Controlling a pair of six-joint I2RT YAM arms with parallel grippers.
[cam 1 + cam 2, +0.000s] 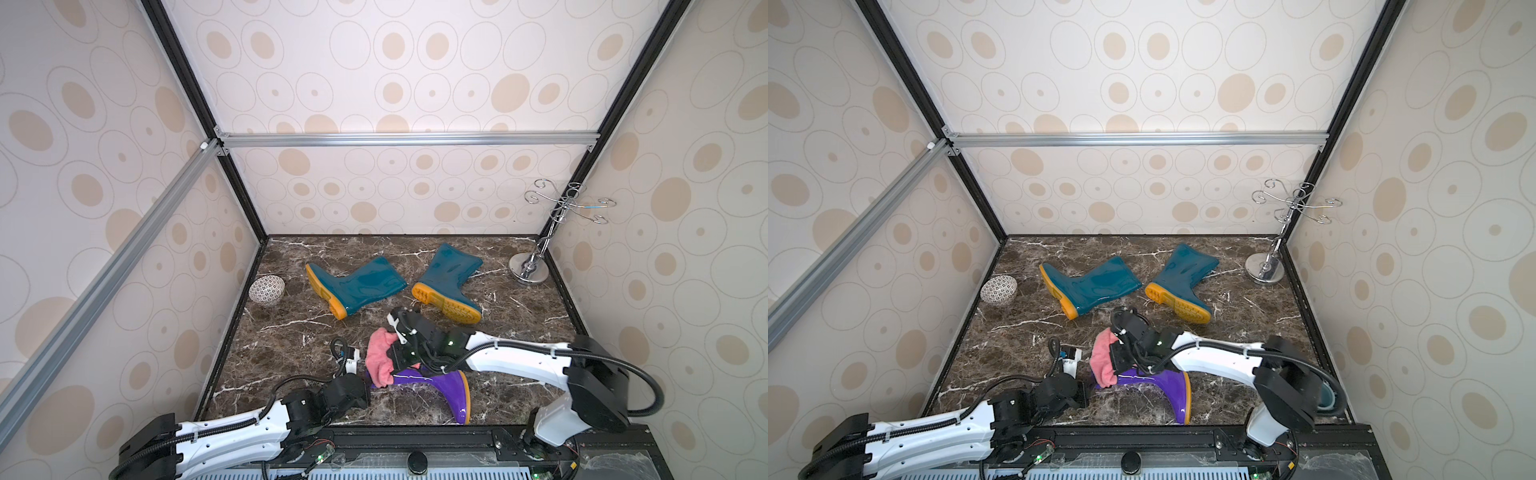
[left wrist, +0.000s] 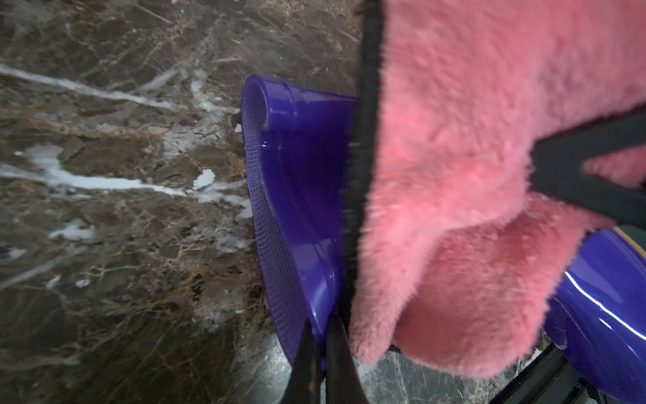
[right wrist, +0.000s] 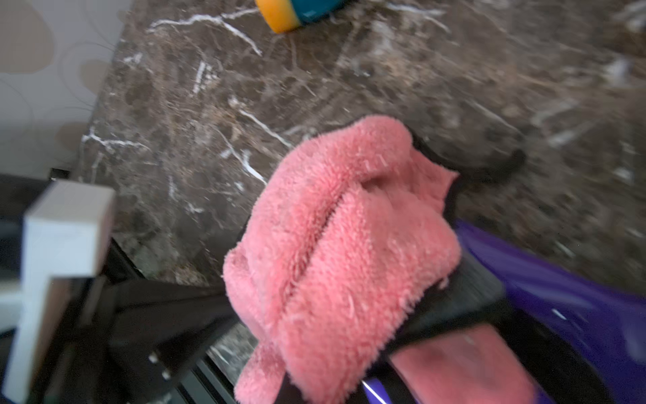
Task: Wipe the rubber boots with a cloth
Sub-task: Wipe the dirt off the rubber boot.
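A purple rubber boot (image 1: 436,388) lies on its side near the front of the marble floor. My left gripper (image 2: 321,327) is shut on the rim of its shaft opening (image 2: 297,196). The pink cloth (image 1: 379,358) with its dark edge is bunched over the purple boot's shaft, and my right gripper (image 1: 397,358) is shut on it. In the right wrist view the cloth (image 3: 342,252) hides the fingertips. Two teal rubber boots (image 1: 359,286) (image 1: 451,276) lie on their sides farther back, untouched, seen in both top views.
A patterned bowl (image 1: 267,291) sits by the left wall. A chrome hook stand (image 1: 528,270) stands in the back right corner. Patterned walls close in three sides of the marble floor (image 1: 291,345). A black rail runs along the front edge.
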